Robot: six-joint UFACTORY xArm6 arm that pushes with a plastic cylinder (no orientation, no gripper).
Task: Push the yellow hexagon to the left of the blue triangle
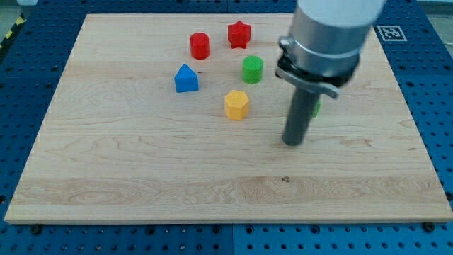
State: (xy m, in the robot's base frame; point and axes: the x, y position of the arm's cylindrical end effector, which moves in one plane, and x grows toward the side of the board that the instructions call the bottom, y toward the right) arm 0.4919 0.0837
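Note:
The yellow hexagon (236,104) sits near the board's middle. The blue triangle (186,78) lies up and to the left of it, a short gap apart. My tip (291,142) rests on the board to the right of the yellow hexagon and a little lower, not touching it. The rod and the grey arm body rise above it toward the view's top right.
A red cylinder (199,45) and a red star (239,33) stand near the view's top. A green cylinder (252,69) sits above the yellow hexagon. A green block (317,108) is mostly hidden behind the rod. The wooden board (106,170) lies on a blue perforated table.

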